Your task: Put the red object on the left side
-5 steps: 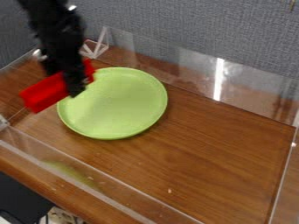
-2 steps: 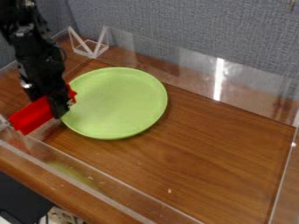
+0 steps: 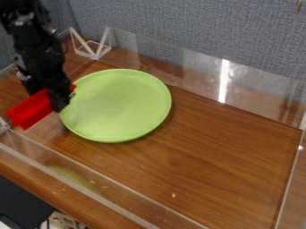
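The red object point(image 3: 27, 111), a bright red rectangular block, is at the far left of the wooden table, just off the left rim of the lime-green plate point(image 3: 120, 106). My gripper point(image 3: 54, 97) reaches down from the black arm at the upper left. Its dark fingers are closed on the block's right end, with the rest of the block sticking out to the left. The block is low over the wood beside the front left wall. I cannot tell whether it touches the table.
Clear acrylic walls point(image 3: 227, 76) enclose the table point(image 3: 216, 152) on all sides, and the front left wall runs close to the block. A white wire stand point(image 3: 89, 42) sits at the back behind the plate.
The arm has carried the red block left and down, from the plate's left rim to low over the wood at the far left. The grip has not changed.
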